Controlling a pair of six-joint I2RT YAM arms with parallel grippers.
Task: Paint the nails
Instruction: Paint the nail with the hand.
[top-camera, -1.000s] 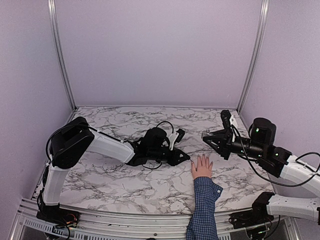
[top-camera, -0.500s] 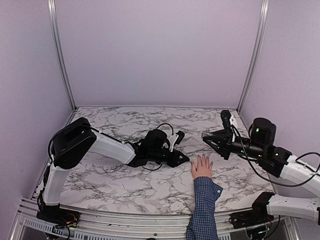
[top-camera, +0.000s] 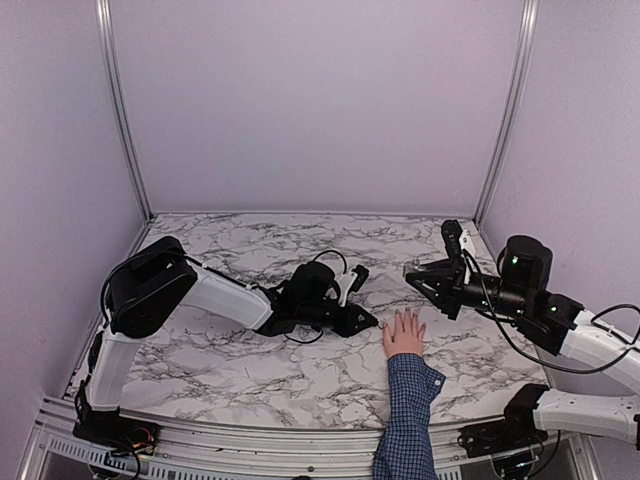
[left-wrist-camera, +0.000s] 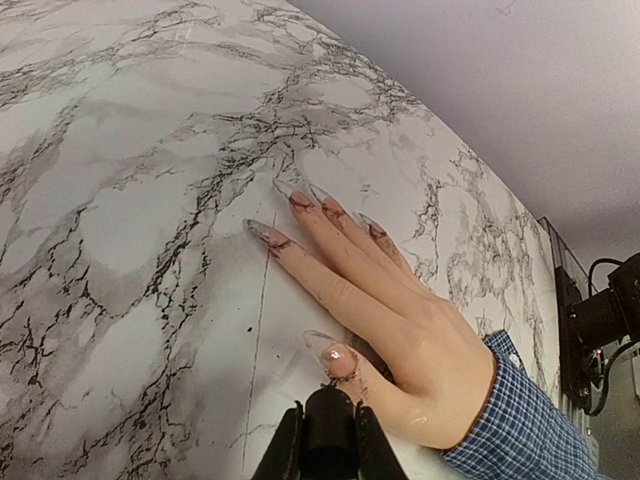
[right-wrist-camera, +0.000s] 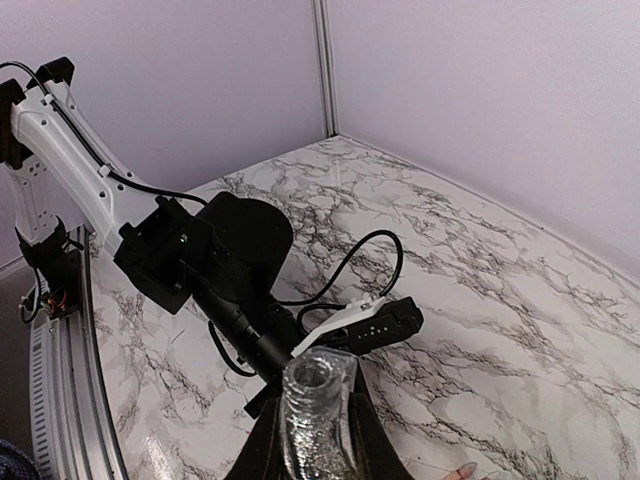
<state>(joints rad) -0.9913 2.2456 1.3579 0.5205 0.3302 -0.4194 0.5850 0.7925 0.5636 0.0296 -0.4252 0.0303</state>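
A pale hand (left-wrist-camera: 400, 320) in a blue checked sleeve (left-wrist-camera: 520, 430) lies flat on the marble, fingers spread. Its nails (left-wrist-camera: 298, 198) are long clear tips with dark red polish near their bases. The thumbnail (left-wrist-camera: 338, 361) looks glossy pink. My left gripper (left-wrist-camera: 327, 415) is shut on a black brush cap (left-wrist-camera: 330, 435), whose tip touches the thumb just behind that nail. In the top view the left gripper (top-camera: 368, 322) sits low beside the hand (top-camera: 404, 333). My right gripper (right-wrist-camera: 313, 402) is shut on an open glittery grey bottle (right-wrist-camera: 318, 385), held up to the right (top-camera: 418, 273).
The left arm (top-camera: 230, 295) stretches low across the marble table (top-camera: 250, 370), with its cable looped above the wrist (top-camera: 330, 255). Purple walls and metal frame posts (top-camera: 505, 110) close in the back and sides. The sleeve (top-camera: 408, 420) crosses the table's near edge.
The left arm has eased slightly down toward the thumb. The right arm and the hand have stayed put.
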